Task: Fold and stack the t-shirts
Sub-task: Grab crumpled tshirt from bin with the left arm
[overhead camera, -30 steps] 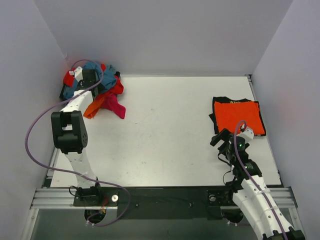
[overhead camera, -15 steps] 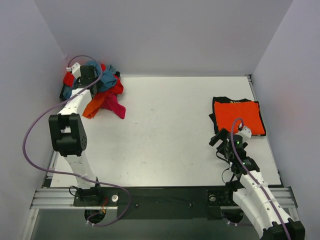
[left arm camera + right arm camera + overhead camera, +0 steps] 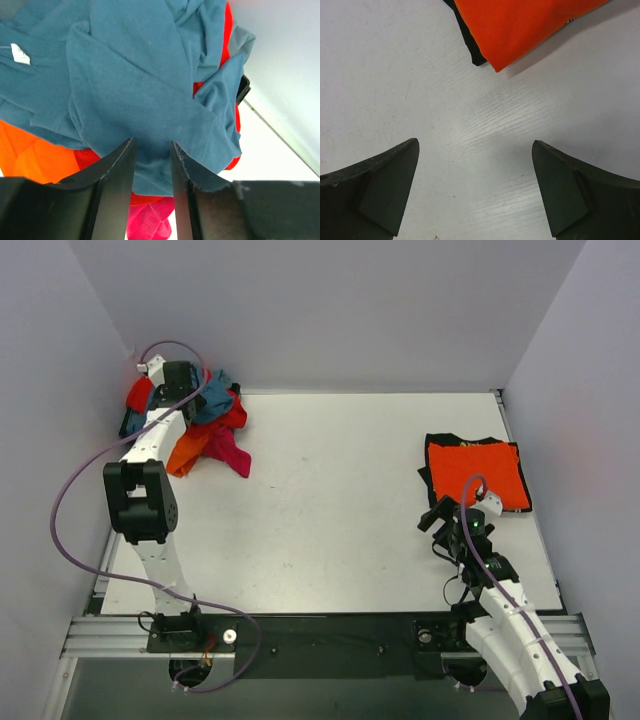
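Walls point(image 3: 330, 310) of pale lilac enclose a white table point(image 3: 330, 510) bearing t-shirts point(image 3: 212, 418).

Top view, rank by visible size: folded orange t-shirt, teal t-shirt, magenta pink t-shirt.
1. folded orange t-shirt, clearly the largest.
2. teal t-shirt, bunched and partly covered.
3. magenta pink t-shirt, only part of it showing.
Two and three look close, so their order is unsure.

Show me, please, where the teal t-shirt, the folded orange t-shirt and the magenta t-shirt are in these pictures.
teal t-shirt point(image 3: 135, 100), left wrist view, on its broad middle fold.
folded orange t-shirt point(image 3: 478, 472), top external view, on the centre of its top face.
magenta t-shirt point(image 3: 232, 453), top external view, on its exposed end.
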{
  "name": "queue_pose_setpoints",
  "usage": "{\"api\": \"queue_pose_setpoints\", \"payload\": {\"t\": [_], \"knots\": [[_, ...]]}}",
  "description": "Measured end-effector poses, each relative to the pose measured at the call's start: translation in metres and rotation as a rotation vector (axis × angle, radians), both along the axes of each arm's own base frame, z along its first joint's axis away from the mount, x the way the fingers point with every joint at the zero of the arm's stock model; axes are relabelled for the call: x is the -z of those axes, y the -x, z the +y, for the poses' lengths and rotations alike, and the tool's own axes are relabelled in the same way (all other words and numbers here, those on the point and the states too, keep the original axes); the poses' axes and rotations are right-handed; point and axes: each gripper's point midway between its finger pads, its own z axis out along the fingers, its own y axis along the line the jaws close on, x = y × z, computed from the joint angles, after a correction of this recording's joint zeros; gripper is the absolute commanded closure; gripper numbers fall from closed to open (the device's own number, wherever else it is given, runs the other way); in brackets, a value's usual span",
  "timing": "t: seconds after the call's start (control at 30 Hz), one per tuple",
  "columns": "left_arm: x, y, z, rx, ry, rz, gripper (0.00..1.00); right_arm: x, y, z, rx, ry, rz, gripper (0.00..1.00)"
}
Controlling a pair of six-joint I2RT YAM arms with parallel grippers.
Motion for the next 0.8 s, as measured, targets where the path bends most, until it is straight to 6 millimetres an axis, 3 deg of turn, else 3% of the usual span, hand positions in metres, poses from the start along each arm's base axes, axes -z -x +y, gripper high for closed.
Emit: {"api": "queue_pose_setpoints", "payload": {"t": [0.03,0.1,0.23,0.3,0.37,0.4,0.47,0.6,0.8], "knots": [[0.004,0.001,-0.001,0.007,0.0,0.013,0.39,0.0,0.0,0.0,0.0,0.0,0.0,0.1],[0.01,0.003,-0.003,0.019,-0.003,0.037,0.32,0.0,0.0,0.0,-0.002,-0.001,0.002,0.1],[0.014,0.005,-0.004,0.022,-0.002,0.058,0.29,0.002,0.0,0.001,-0.003,0.0,0.008,0.11],[0.015,0.003,-0.005,0.025,0.0,0.062,0.41,0.002,0.0,0.001,-0.005,-0.002,0.009,0.11],[0.016,0.0,-0.006,0.029,0.003,0.062,0.59,0.002,0.0,0.001,-0.005,-0.002,0.008,0.11],[0.018,-0.002,-0.006,0.032,0.005,0.065,0.78,0.002,0.0,0.001,-0.005,-0.002,0.007,0.11],[0.023,-0.004,-0.008,0.039,0.008,0.073,1.0,0.002,0.0,0.001,-0.005,-0.002,0.007,0.11],[0.027,-0.003,-0.009,0.051,0.004,0.091,1.0,0.002,0.0,0.001,-0.006,-0.003,0.007,0.11],[0.005,0.003,-0.006,0.056,-0.022,0.078,1.0,0.002,0.0,0.001,-0.006,-0.003,0.007,0.11]]}}
